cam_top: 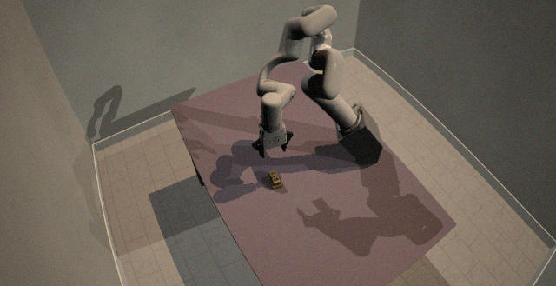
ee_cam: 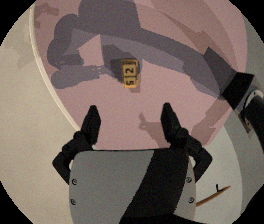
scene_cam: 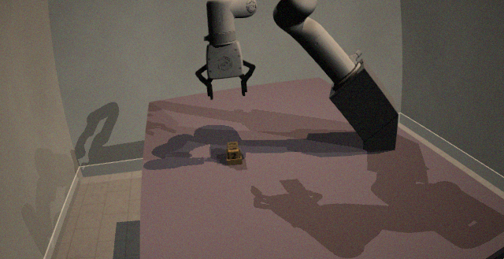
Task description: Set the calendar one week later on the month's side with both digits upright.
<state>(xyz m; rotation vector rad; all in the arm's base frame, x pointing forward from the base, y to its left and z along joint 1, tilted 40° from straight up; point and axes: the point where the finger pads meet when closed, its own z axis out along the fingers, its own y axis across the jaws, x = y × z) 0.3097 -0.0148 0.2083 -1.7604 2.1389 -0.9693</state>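
A small yellow block calendar stands on the mauve table top. Its tray holds two cubes side by side. In the wrist view their tops show a 2 and a 5. In the exterior view the facing end cube shows a 2. The month side is too small to read. My gripper is open and empty. It hangs high above the table, behind the calendar and well clear of it.
The arm's dark base block stands on the table to the right of the calendar. The table's left edge drops to a tiled floor. Walls close in the room on all sides.
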